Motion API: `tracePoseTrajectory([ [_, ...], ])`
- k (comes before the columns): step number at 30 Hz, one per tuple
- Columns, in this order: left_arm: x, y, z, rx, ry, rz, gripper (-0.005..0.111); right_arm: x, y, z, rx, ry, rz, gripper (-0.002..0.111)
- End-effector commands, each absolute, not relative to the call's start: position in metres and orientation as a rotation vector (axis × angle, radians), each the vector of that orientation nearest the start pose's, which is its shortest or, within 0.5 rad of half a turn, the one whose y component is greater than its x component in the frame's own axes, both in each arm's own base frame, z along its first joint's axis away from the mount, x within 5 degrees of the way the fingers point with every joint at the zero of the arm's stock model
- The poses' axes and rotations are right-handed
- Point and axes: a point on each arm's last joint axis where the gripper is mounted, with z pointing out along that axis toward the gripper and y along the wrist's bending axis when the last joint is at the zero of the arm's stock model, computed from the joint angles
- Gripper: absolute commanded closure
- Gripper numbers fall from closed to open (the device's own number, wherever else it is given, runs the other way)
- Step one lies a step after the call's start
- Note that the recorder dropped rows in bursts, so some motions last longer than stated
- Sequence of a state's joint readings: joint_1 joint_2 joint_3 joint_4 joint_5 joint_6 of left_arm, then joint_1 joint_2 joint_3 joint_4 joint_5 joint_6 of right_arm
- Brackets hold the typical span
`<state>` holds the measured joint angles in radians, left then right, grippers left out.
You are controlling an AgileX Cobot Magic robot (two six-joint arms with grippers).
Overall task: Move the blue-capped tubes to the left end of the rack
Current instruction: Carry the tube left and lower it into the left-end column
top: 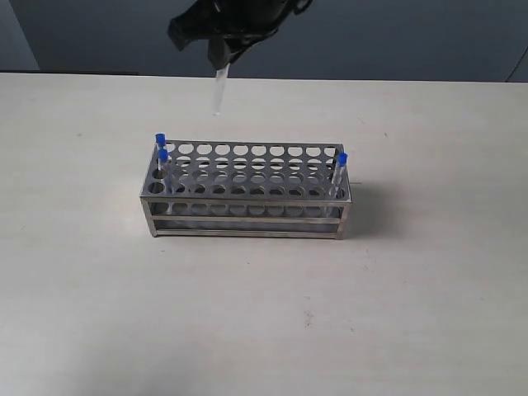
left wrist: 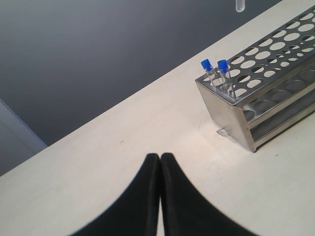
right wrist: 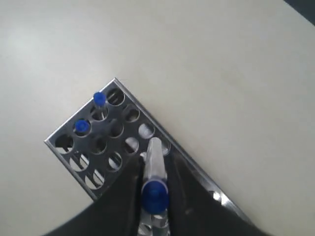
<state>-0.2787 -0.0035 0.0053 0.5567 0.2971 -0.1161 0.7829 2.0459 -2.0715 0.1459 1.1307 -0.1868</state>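
The silver rack stands mid-table. Two blue-capped tubes sit in holes at its left end and a third at its right end. High above the rack's far side, my right gripper is shut on the fourth tube, which hangs clear of the rack. In the right wrist view the fingers clamp this tube just below its cap, over the rack's left holes. My left gripper is shut and empty, high over the table, apart from the rack's left end.
The rack stands on a pale tabletop. A dark wall runs behind the table's far edge. In the left wrist view the table edge lies beyond the gripper.
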Motion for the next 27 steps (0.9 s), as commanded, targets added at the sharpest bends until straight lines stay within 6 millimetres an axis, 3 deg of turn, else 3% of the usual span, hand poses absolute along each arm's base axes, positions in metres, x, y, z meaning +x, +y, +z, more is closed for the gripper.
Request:
tracePoseTrajectory([
  [1, 0.056, -0.002, 0.191, 0.489, 1.665, 0.231, 0.106, 0.328, 0.35, 0.319, -1.268, 2.309, 0.469, 0.109],
  [11, 0.056, -0.002, 0.191, 0.489, 1.665, 0.231, 0.106, 0.342, 0.378, 0.29, -1.308, 2.307, 0.615, 0.109],
  [16, 0.056, -0.002, 0.191, 0.489, 1.665, 0.231, 0.106, 0.344, 0.382, 0.274, -1.338, 2.33, 0.627, 0.109],
  [27, 0.056, -0.002, 0.191, 0.486, 1.669, 0.228, 0.106, 0.35, 0.386, 0.265, -1.361, 2.277, 0.6, 0.109],
])
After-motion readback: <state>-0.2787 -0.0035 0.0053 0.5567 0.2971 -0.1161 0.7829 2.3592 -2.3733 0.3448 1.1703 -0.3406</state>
